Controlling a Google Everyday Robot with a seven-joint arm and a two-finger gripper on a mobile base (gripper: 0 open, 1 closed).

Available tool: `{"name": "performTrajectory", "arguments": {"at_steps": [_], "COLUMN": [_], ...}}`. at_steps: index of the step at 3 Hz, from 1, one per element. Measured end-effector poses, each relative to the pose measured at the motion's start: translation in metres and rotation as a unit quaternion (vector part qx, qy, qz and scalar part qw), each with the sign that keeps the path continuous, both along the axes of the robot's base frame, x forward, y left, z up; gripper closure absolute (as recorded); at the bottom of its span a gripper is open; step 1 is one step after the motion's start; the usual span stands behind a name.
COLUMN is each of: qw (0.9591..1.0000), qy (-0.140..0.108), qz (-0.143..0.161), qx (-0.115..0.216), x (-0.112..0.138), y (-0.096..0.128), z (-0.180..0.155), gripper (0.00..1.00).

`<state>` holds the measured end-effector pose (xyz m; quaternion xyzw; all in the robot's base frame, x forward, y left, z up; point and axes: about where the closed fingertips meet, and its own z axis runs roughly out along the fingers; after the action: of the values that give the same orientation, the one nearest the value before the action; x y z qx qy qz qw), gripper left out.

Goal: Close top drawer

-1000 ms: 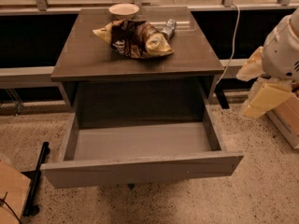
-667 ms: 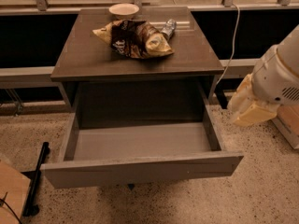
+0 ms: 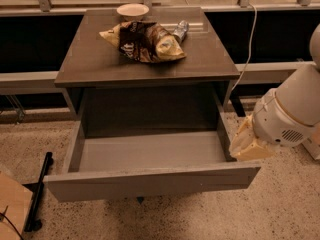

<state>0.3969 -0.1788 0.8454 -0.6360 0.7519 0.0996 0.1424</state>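
The top drawer (image 3: pixel 150 182) is pulled far out of the grey-brown cabinet (image 3: pixel 100 64). Its plain flat front faces me at the bottom of the camera view, and its light grey interior (image 3: pixel 150 151) holds nothing. My gripper (image 3: pixel 247 145), cream-coloured on the end of a white arm (image 3: pixel 292 109), is low on the right. It sits just outside the drawer's right wall, close to the right front corner, at about the height of the rim. I cannot tell if it touches the drawer.
On the cabinet top lie a crumpled chip bag (image 3: pixel 145 41), a small bowl (image 3: pixel 132 10) and a can (image 3: pixel 180 31). A white cable (image 3: pixel 248 49) hangs at the right. A black bar (image 3: pixel 37 194) is on the floor at left and a cardboard box at right.
The arm has come down and leftwards from the right side, bringing the gripper next to the drawer's right front corner. The drawer has not moved.
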Motion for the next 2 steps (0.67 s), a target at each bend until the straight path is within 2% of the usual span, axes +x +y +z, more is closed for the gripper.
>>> {"name": "performTrajectory", "arguments": {"at_steps": [1,2], "qw": [0.9998,0.9987], "qy": [0.016,0.047], "qz": [0.006,0.006], "qx": [0.003,0.018], "x": [0.003,0.004], "y": [0.007,0.008], "z": [-0.024,-0.068], "gripper": [1.00,1.00]}}
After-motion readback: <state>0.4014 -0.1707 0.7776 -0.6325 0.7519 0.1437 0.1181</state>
